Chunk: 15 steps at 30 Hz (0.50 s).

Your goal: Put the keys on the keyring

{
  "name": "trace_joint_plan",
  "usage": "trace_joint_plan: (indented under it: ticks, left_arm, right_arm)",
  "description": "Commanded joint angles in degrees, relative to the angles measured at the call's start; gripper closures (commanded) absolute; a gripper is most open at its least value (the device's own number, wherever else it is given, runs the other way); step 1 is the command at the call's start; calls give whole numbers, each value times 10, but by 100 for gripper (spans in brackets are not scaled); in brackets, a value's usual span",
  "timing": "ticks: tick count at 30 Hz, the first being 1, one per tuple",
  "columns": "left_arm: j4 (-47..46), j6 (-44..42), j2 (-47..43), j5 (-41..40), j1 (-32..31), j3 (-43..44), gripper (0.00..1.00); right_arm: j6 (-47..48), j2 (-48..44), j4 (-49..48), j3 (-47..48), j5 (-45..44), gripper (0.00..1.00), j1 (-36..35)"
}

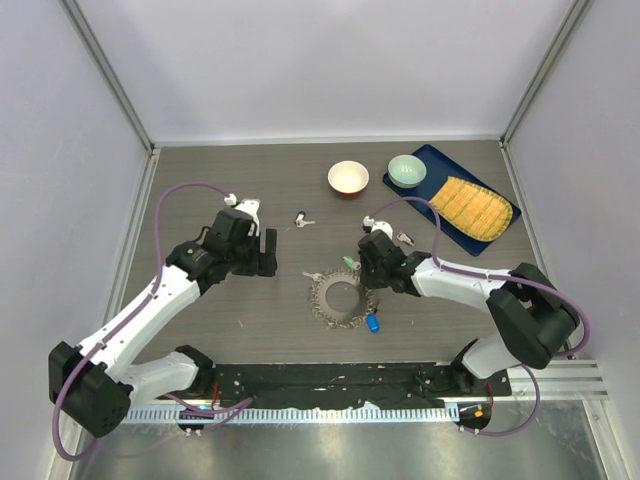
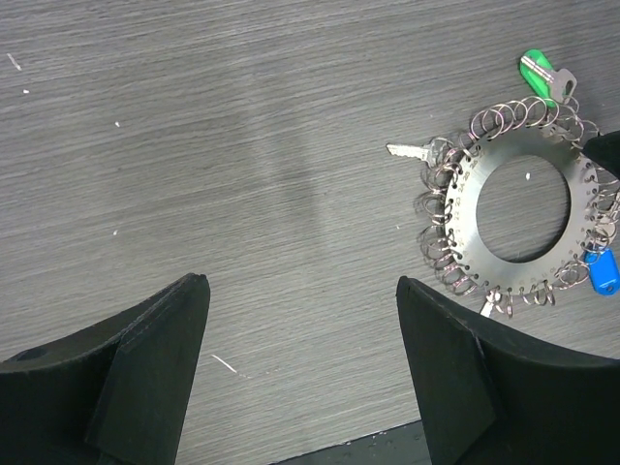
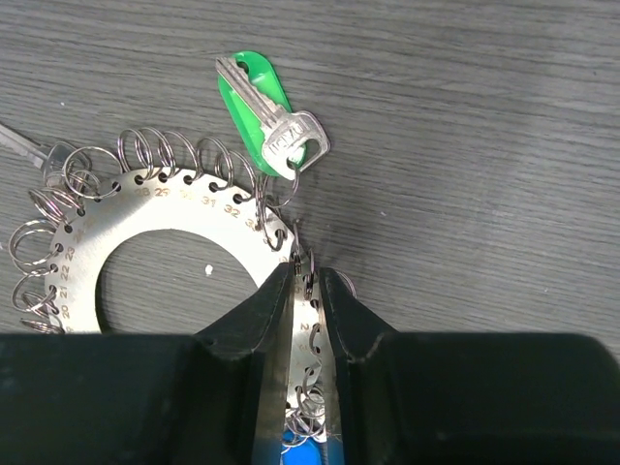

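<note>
The keyring (image 1: 340,297) is a flat metal plate ringed with small wire loops, lying at the table's centre. A green-capped key (image 3: 254,92) and a blue-capped key (image 2: 603,271) hang on it. My right gripper (image 3: 307,276) is closing on the plate's edge among the loops, just below the green key. My left gripper (image 2: 302,281) is open and empty over bare table, left of the keyring (image 2: 463,208). A loose black-headed key (image 1: 301,219) lies behind the ring. Another silver key (image 1: 404,238) lies behind my right gripper (image 1: 367,282). A silver key (image 2: 407,150) sticks out at the ring's left edge.
An orange bowl with a white inside (image 1: 348,178) stands at the back. A teal bowl (image 1: 407,170) and a yellow ribbed pad (image 1: 470,207) sit on a blue tray (image 1: 433,155) at the back right. Grey walls close the table on three sides.
</note>
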State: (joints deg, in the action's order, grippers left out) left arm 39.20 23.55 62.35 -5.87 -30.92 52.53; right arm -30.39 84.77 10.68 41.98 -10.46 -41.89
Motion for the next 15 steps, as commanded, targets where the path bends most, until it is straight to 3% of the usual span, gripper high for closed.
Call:
trace_joint_plan:
  ticks: [1,10,15]
  left_arm:
    - [-14,-4,5,15,5,0,17]
    - [-17,-4,8,18,9,1,17]
    - [-26,-3,1,38,11,2,17]
  right_arm:
    - [-7,-7,-14,-9,-21,78,1]
    - [13,-30,-8,-8,-17,88,1]
    - [82,-78,9,20,16,96,1]
